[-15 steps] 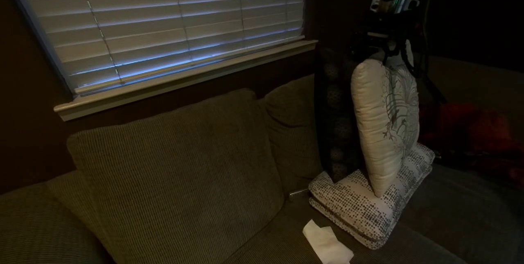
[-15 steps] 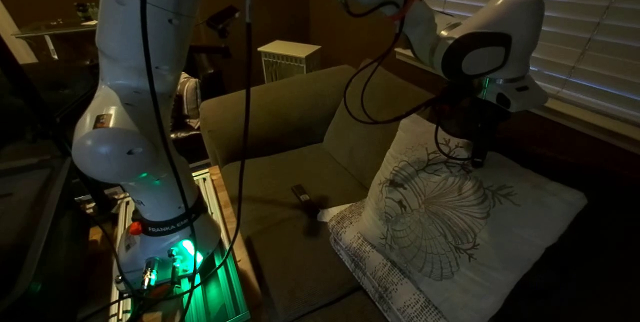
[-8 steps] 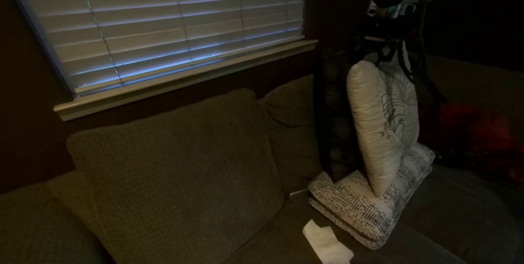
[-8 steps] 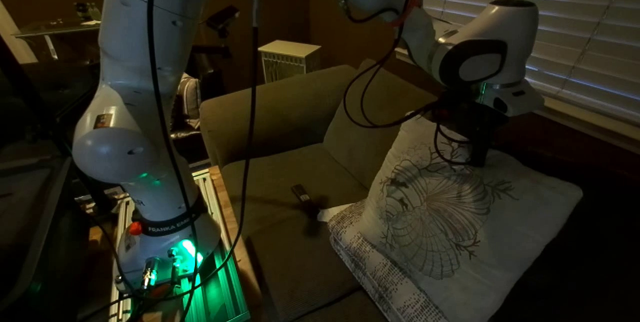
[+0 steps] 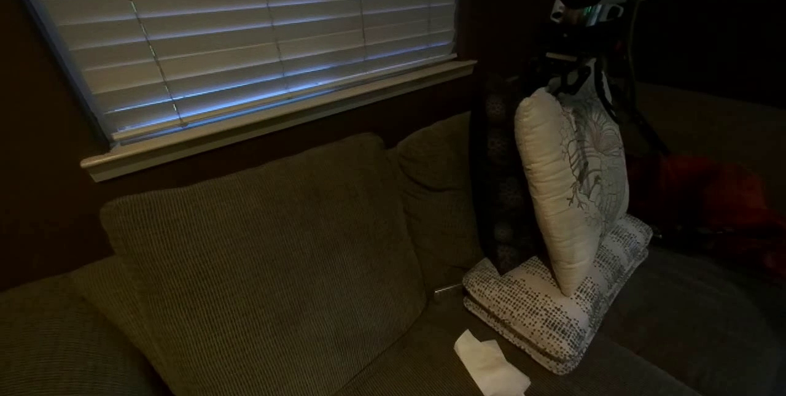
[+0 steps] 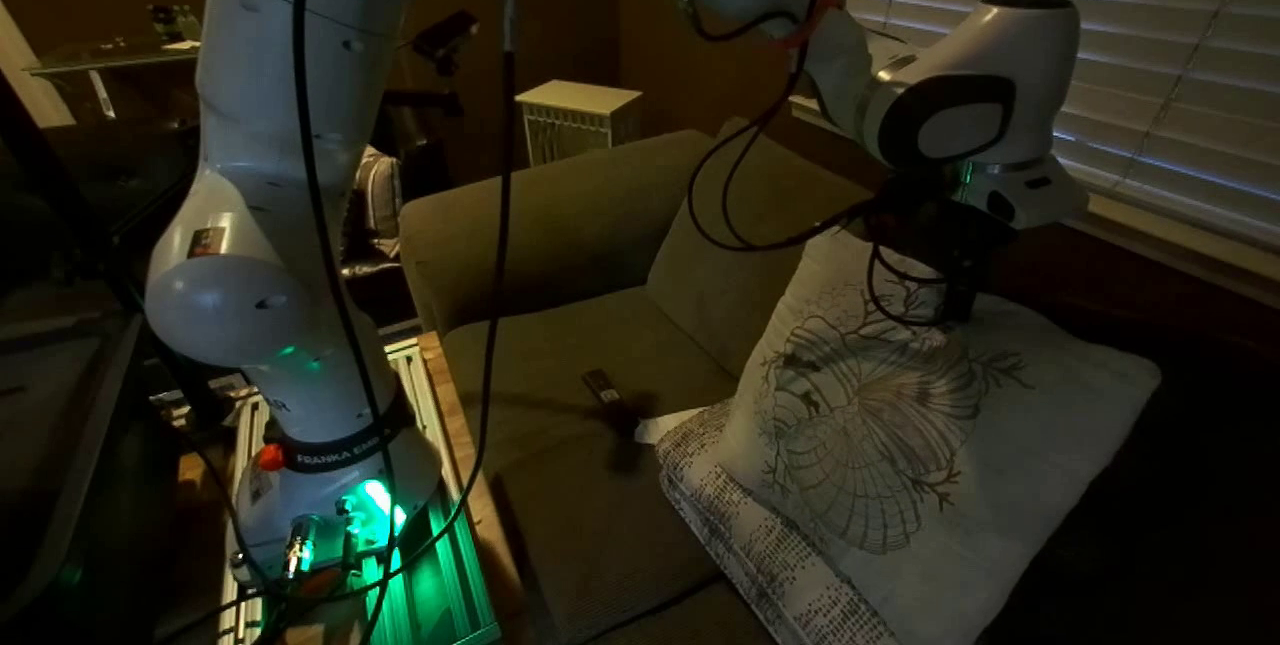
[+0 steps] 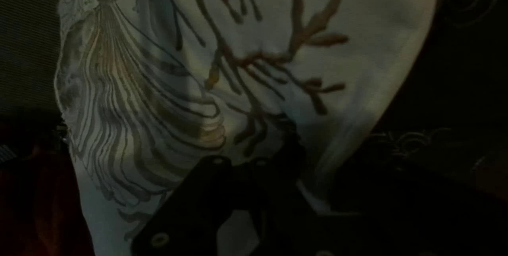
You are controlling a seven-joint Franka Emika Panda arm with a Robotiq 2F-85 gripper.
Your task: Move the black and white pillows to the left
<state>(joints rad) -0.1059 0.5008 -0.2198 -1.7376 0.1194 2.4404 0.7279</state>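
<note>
The white pillow (image 5: pixel 562 199) with the dark branching print stands on edge, tilted, its top pulled up into my gripper (image 6: pixel 958 310). In the wrist view its cloth runs in folds toward the gripper (image 7: pixel 240 164), whose fingers are drawn close together on it; the very tips are lost in the fabric and the dark. Beside it the black pillow (image 5: pixel 502 187) with faint pale motifs stands upright, apart from the fingers. A bit of its pale pattern shows at the right of the wrist view, on the black pillow (image 7: pixel 412 141).
Under both pillows lies a greyish-white, finely patterned pillow (image 5: pixel 519 288). Olive back cushions (image 5: pixel 264 261) line the wall below the window sill (image 5: pixel 276 116). A white paper (image 5: pixel 491 365) and a dark remote (image 6: pixel 602 387) lie on the seat. A red cloth (image 5: pixel 706 193) is behind.
My gripper has closed on the top of the white pillow, drawing the cloth together and shifting its top edge slightly toward the black pillow. The arm dipped a little. The black pillow barely moved.
</note>
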